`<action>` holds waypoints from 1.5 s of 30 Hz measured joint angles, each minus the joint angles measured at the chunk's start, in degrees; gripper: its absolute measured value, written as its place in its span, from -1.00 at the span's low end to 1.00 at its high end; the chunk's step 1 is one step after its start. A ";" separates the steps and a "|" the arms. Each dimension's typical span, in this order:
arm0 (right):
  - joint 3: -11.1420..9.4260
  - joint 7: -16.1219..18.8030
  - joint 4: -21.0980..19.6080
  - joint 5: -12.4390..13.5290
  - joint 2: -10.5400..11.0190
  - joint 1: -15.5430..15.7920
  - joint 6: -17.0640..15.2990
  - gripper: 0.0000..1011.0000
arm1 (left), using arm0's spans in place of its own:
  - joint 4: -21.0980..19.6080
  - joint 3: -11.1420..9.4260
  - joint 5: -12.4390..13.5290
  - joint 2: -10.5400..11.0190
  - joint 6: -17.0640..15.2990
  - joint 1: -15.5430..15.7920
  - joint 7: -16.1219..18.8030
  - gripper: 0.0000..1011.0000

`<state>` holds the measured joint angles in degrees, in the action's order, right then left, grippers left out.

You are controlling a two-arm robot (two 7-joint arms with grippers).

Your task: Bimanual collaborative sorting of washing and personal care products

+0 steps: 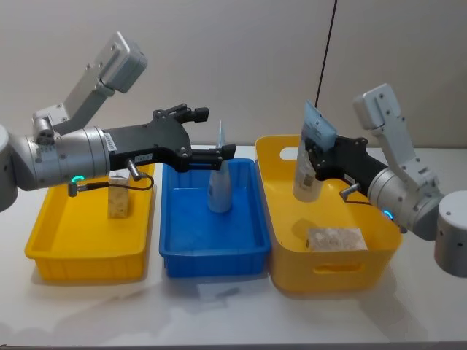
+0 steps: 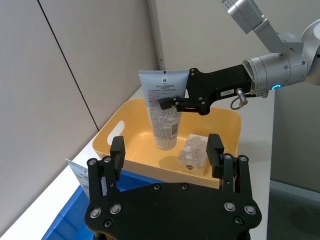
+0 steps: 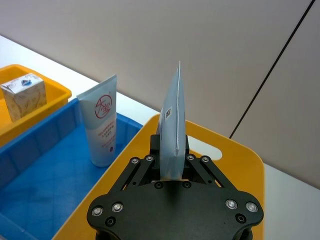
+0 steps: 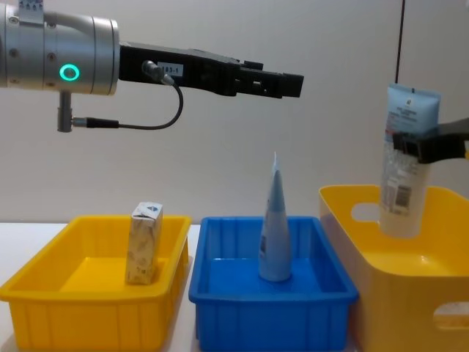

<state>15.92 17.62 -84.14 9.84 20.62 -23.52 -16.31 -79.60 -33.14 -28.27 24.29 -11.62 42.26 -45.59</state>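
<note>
Over the right yellow bin [image 1: 379, 251] I have the right gripper [image 1: 312, 162] clamped on a pale tube [image 1: 309, 166] held upright, while my left gripper [image 1: 228, 154], fingers spread, hangs above the light blue tube [image 1: 220, 186] standing in the blue bin [image 1: 186, 240].

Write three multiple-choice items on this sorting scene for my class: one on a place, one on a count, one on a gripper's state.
1. Where does the tube standing cap-down rest?
A. blue bin
B. left yellow bin
C. table

2. How many bins are there?
A. two
B. three
C. four

3. What is the right gripper doing?
A. open over the blue bin
B. parked
C. shut on a tube

Key:
1 A: it stands in the blue bin.
2 B: two yellow, one blue.
3 C: its fingers clamp the held tube above the right yellow bin.
</note>
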 joint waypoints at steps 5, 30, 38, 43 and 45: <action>-0.10 0.23 0.46 -0.18 0.16 0.10 0.17 -0.63 | 0.00 0.00 0.00 0.00 0.00 0.00 0.00 0.98; -0.27 0.62 1.15 -0.49 0.40 0.28 0.44 0.86 | 0.00 0.00 0.00 0.00 0.00 0.00 0.00 0.98; -0.27 0.69 1.20 -0.52 0.44 0.31 0.45 0.98 | 0.00 0.00 0.00 0.00 0.00 0.00 0.00 0.98; -0.27 0.69 1.24 -0.52 0.44 0.31 0.45 0.98 | 0.00 0.00 0.01 0.00 0.00 0.00 0.00 0.98; -0.27 0.71 1.24 -0.52 0.45 0.31 0.45 0.98 | 0.00 0.00 0.01 0.00 0.00 0.00 0.00 0.98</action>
<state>15.65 18.33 -82.90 9.32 21.06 -23.20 -15.86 -79.60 -33.14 -28.27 24.29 -11.62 42.26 -45.59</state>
